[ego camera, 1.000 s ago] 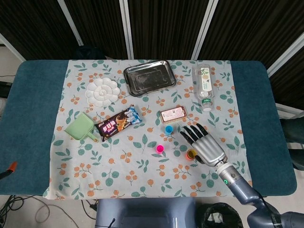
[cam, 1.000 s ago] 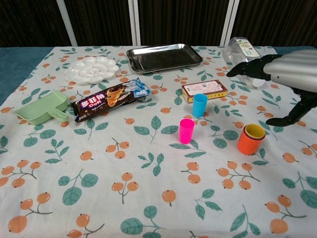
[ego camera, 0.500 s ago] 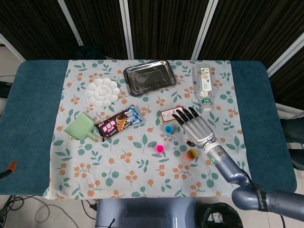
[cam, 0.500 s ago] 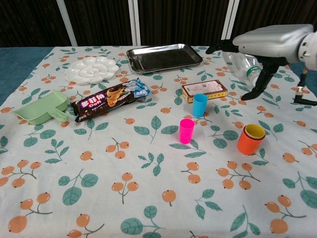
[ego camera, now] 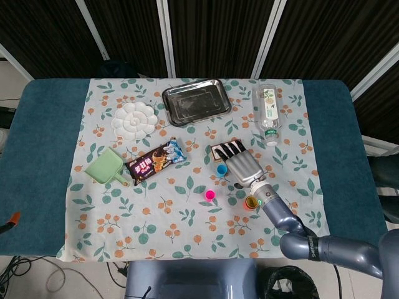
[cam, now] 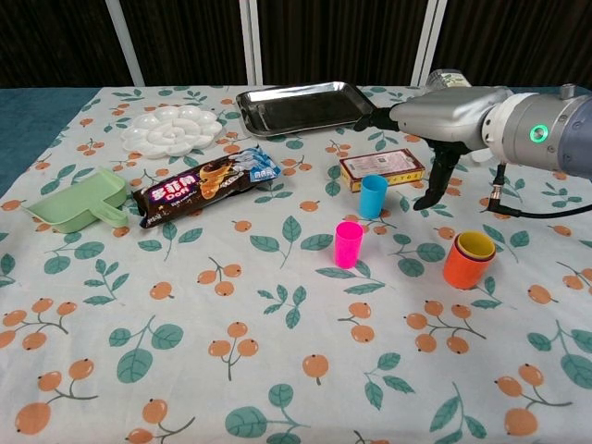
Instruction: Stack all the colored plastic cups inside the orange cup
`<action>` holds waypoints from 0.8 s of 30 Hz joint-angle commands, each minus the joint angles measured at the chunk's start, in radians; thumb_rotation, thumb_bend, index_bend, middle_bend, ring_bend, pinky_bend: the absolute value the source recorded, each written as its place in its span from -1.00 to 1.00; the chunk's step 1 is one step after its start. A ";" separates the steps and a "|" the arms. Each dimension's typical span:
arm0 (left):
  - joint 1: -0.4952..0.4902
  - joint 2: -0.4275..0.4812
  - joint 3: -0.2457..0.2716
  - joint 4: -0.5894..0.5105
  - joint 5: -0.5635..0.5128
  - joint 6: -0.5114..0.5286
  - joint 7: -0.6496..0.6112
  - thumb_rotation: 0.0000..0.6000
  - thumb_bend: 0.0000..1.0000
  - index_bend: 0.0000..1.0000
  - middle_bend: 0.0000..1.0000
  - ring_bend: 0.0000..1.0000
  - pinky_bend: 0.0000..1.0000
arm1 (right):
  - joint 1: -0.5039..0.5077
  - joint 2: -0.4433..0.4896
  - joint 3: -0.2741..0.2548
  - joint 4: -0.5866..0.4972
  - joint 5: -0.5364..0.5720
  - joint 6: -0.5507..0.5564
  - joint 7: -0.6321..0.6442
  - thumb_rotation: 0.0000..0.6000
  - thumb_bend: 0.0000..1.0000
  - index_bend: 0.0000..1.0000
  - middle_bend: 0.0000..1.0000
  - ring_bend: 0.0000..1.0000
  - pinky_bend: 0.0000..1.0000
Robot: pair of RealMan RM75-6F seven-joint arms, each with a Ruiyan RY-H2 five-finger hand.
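Your right hand (cam: 435, 116) hangs above the worktop (ego camera: 349, 156) with its fingers spread and nothing in them, palm down over the small printed box (cam: 381, 169) and just behind the blue cup (cam: 373, 196). The thumb points down beside the box without touching it, as far as the chest view lets you judge. Your left hand shows only its fingertips, at the far left edge of the head view.

The orange cup (cam: 465, 265) stands upright near the right side of the floral cloth, with a yellow cup (cam: 476, 245) already nested inside it. The blue cup stands upright just in front of the box, and the pink cup (cam: 348, 244) stands upright a little nearer and to the left of it; both are apart from the orange cup.

Further back lie a steel tray (cam: 305, 106), a white flower-shaped palette (cam: 172, 129), a snack packet (cam: 207, 185), a green scoop (cam: 81, 203) and a clear bottle (ego camera: 268, 114) on its side.
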 commanded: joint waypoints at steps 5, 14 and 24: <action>0.000 0.000 0.001 0.000 0.000 -0.001 0.002 1.00 -0.62 -0.82 -0.86 -0.99 -1.00 | 0.013 -0.046 -0.004 0.069 -0.003 0.006 0.031 1.00 -0.57 -0.73 -1.00 -0.94 -0.88; 0.000 0.000 0.000 0.001 -0.004 -0.001 0.004 1.00 -0.62 -0.82 -0.86 -0.99 -1.00 | 0.015 -0.084 -0.011 0.116 -0.031 0.028 0.057 1.00 -0.34 -0.32 -1.00 -0.88 -0.81; 0.001 0.000 -0.001 0.001 -0.007 -0.001 0.003 1.00 -0.62 -0.81 -0.86 -0.99 -1.00 | 0.015 -0.118 -0.011 0.163 -0.038 0.029 0.083 1.00 -0.23 -0.31 -1.00 -0.87 -0.81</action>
